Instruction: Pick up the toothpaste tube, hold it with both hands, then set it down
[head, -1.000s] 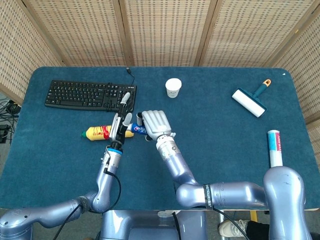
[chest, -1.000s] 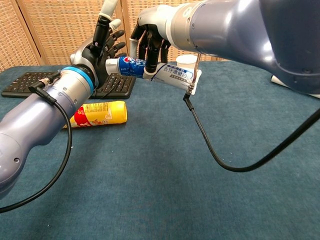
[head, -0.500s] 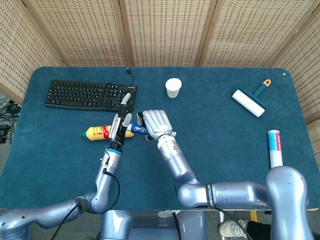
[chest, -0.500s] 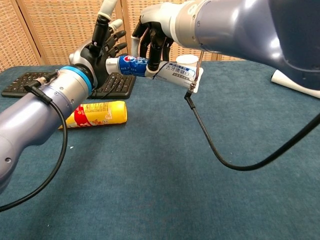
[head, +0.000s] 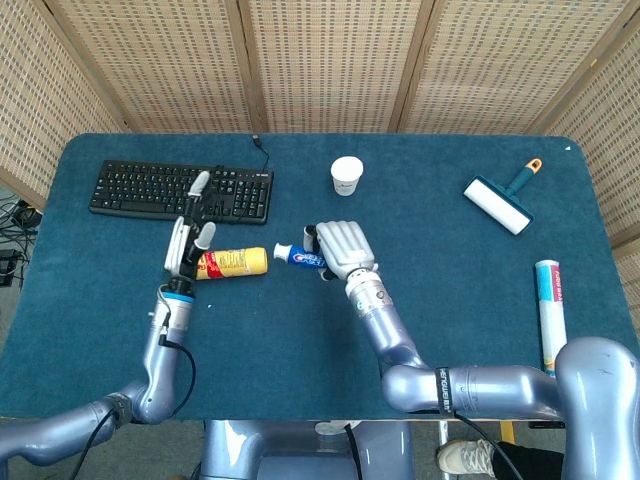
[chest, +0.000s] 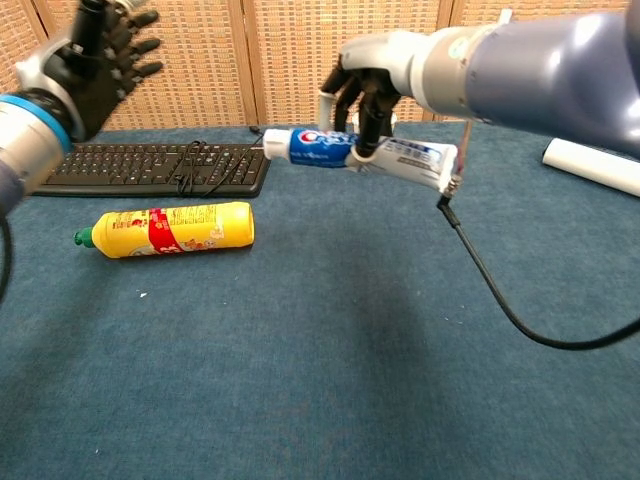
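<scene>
The toothpaste tube (chest: 345, 151), blue, red and white with a white cap pointing left, hangs level above the table. My right hand (chest: 370, 82) grips it from above around its middle; in the head view the tube (head: 298, 254) sticks out left of that hand (head: 342, 248). My left hand (chest: 95, 52) is raised at the upper left with fingers spread and nothing in it, well apart from the tube. In the head view the left hand (head: 190, 238) hovers over the yellow bottle's left end.
A yellow bottle (chest: 165, 229) lies on the blue cloth in front of a black keyboard (head: 180, 190). A white cup (head: 346, 175), a lint roller (head: 503, 202) and a white tube (head: 550, 310) at the right edge stand farther off.
My left hand has let go of the tube's cap end and drawn away to the left, fingers spread. My right hand has carried the tube to the right.
</scene>
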